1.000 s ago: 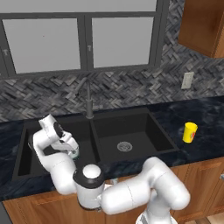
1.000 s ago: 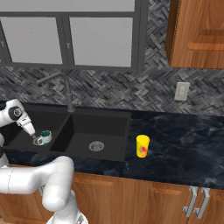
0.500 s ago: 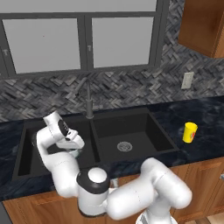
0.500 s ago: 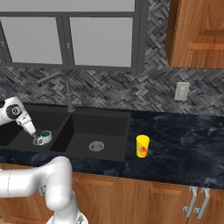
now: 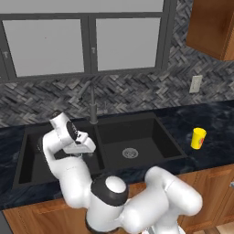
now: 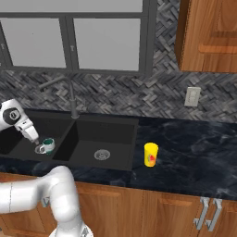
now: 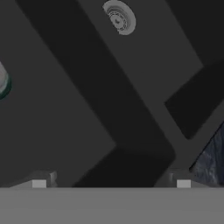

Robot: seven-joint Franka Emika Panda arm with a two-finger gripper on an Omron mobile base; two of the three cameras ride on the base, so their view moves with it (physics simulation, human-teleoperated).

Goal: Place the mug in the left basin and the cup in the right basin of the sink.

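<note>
mug point(image 6: 46, 146) in left basin point(image 6: 18, 143) | cup point(image 6: 150, 154) on counter point(image 6: 194, 157), right of sink point(image 6: 115, 162)

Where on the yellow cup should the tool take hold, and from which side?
Grip the cup around its side wall, probably near mid-height, coming from above or from the front. It stands upright on the counter right of the sink, tapered, without a handle, with free space around it.

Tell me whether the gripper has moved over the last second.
Yes. In the left base view the gripper has swung right, from over the left basin toward the divider below the faucet, leaving the mug in that basin.
</note>
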